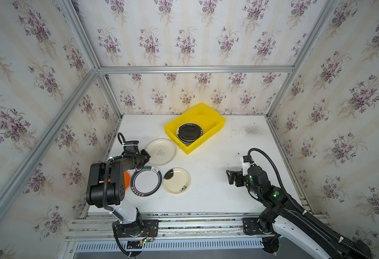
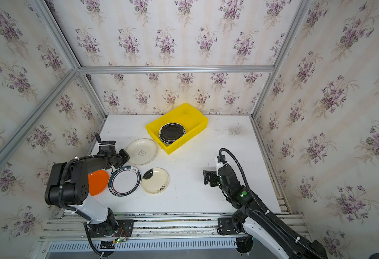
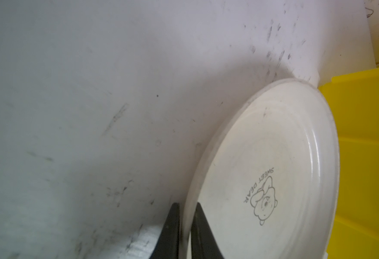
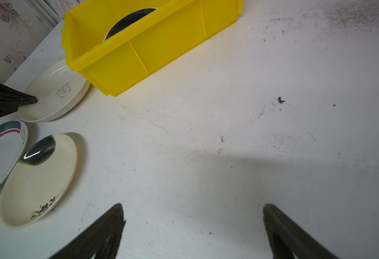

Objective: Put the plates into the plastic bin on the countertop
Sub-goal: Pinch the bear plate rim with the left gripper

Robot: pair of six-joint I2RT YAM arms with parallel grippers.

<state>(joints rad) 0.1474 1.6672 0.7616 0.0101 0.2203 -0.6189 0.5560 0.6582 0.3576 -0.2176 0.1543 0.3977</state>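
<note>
My left gripper [image 3: 186,205] is shut on the near rim of a cream plate with a bear drawing [image 3: 274,168], which lies on the countertop [image 1: 217,183] beside the yellow plastic bin [image 1: 203,114]. A stack of black plates [image 1: 189,132] sits inside the bin. A white plate with a green rim [image 1: 146,181], a cream plate with a flower sprig [image 1: 176,180] and an orange plate [image 2: 97,182], partly hidden under the left arm, lie nearer the front. My right gripper [image 4: 193,210] hangs open over bare countertop on the right, holding nothing.
Aluminium posts and wallpapered walls close in the back and both sides. A rail with both arm bases [image 1: 184,224] runs along the front edge. The bin sits skewed near the back wall.
</note>
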